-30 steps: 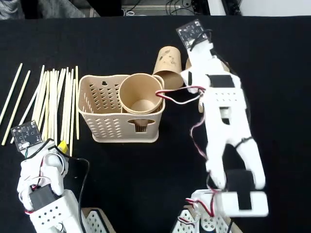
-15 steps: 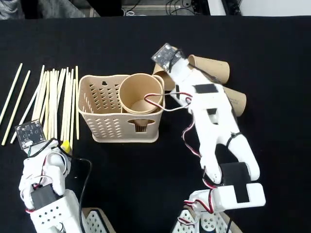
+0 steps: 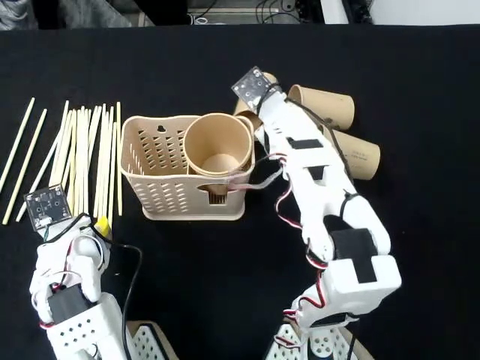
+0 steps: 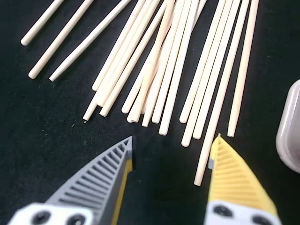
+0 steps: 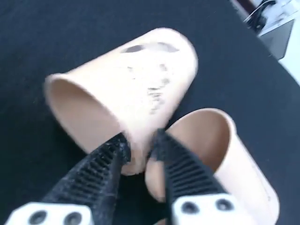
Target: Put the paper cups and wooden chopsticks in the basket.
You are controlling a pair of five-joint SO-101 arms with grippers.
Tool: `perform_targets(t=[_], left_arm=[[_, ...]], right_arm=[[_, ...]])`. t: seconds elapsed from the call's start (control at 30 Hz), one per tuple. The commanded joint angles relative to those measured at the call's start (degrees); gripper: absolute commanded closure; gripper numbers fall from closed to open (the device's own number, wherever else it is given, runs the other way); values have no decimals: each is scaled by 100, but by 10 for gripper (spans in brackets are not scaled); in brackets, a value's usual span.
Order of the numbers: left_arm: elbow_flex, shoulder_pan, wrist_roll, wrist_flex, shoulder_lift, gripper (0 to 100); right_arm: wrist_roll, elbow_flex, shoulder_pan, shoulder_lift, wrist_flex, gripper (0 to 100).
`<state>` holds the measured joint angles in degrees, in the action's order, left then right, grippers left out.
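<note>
Three cups (image 3: 324, 106) lying right of basket (image 3: 150, 196). Right gripper (image 5: 140, 140) swinging left off far pair, now closing on nearest cup's rim (grasp not yet set). Left gripper (image 4: 173, 138) hanging spread over chopsticks (image 4: 178, 70), left of basket.

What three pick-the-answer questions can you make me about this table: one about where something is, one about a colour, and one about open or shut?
1. Where are the chopsticks?
A. On the table beside the basket
B. Inside the basket
C. Hanging in the air

2. What colour is the basket?
A. Blue
B. Beige
C. Red

3. How is the left gripper?
A. Open
B. Shut on a chopstick
C. Shut tight on nothing

Answers:
1 A: they lie flat on the black table next to the basket.
2 B: its holed walls are beige.
3 A: a wide gap shows between its fingertips, with nothing held.
</note>
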<state>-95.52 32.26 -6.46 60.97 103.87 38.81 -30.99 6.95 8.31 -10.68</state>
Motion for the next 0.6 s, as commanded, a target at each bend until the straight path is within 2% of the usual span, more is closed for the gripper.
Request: perform_targets(t=[0.0,0.17,0.37,0.57], left_arm=[[31,-57,-44,-88,35,739],[31,-57,-44,-88,35,739],[31,-57,-44,-88,35,739],[22,-57,-44,-88,35,739]], right_arm=[[-62,-4,9,-154,158,986],[-88,-119,-105,-699,-114,986],[-484,-145,-123,-1701,-941,986],[-1345,259,-492,-2809,-1934,986]])
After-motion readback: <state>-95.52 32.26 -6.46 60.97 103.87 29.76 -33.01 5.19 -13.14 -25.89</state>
